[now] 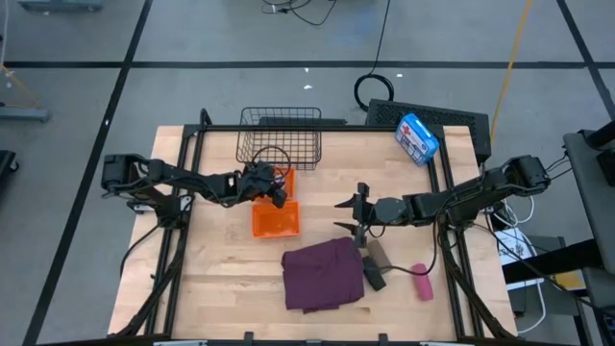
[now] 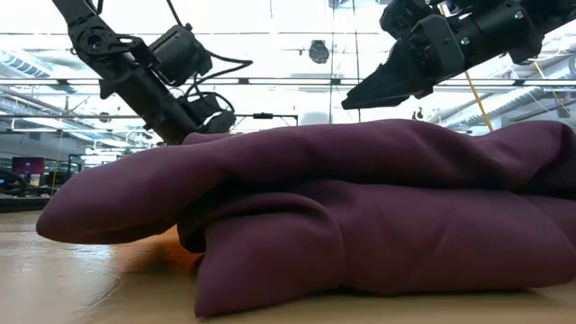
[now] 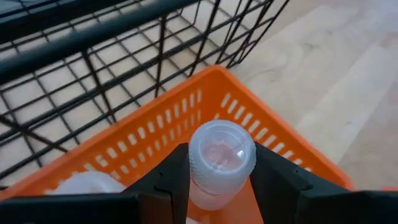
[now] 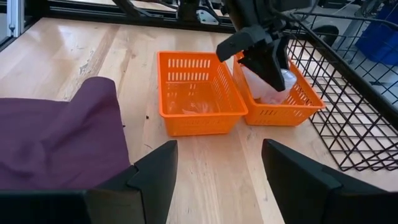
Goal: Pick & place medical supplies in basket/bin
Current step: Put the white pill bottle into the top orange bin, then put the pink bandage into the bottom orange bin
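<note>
A clear vial [image 3: 221,163], clamped between the left gripper [image 3: 217,180]'s fingers, is held over the orange bin [image 4: 202,93]'s basket-side compartment, likely awaiting lowering and release, while the right gripper [image 4: 217,180], fingers spread empty, hovers near the bin beside the maroon cloth [image 1: 322,274].

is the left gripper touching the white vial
Touching: in the left wrist view the left gripper's fingers press both sides of the white vial, above the orange tray.
</note>
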Controlling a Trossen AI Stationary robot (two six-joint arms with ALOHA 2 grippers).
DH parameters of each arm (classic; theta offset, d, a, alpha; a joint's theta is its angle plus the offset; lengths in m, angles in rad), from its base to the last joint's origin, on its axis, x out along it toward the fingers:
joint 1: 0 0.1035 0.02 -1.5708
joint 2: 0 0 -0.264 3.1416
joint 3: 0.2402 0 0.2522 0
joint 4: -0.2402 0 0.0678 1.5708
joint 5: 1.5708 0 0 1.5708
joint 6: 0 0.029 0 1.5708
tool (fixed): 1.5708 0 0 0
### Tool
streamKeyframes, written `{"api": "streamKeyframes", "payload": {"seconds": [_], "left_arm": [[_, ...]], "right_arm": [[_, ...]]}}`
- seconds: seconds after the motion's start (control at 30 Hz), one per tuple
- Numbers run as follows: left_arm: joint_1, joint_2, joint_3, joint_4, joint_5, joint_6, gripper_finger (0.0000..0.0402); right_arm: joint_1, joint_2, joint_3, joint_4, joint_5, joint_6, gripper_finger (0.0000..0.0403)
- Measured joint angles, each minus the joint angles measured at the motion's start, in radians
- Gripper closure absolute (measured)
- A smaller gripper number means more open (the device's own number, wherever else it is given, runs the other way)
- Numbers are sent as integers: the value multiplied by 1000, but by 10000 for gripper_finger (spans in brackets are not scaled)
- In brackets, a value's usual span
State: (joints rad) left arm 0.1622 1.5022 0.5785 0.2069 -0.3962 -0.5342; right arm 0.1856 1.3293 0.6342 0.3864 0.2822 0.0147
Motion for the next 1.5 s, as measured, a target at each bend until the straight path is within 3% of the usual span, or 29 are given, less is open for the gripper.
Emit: {"api": "streamKeyframes", "payload": {"seconds": [0.27, 0.5, 0.73, 1.17, 1.33, 1.5], "left_arm": [[1, 8, 0, 4, -2, -7, 254], [1, 8, 0, 6, -6, -11, 139], [0, -26, 1, 33, 23, -5, 90], [-27, -340, 1, 37, 46, -30, 78], [-62, -513, 1, 50, 134, -34, 78], [-102, -669, 1, 59, 248, -15, 78]], "right_arm": [[0, 0, 0, 5, 0, -2, 182], [0, 0, 0, 2, 0, 0, 181], [0, 0, 0, -3, 0, 0, 179], [14, 0, 0, -25, 0, -1, 181], [35, -36, 0, -56, -17, 4, 181], [83, -160, 0, -157, -80, 50, 183]]}}
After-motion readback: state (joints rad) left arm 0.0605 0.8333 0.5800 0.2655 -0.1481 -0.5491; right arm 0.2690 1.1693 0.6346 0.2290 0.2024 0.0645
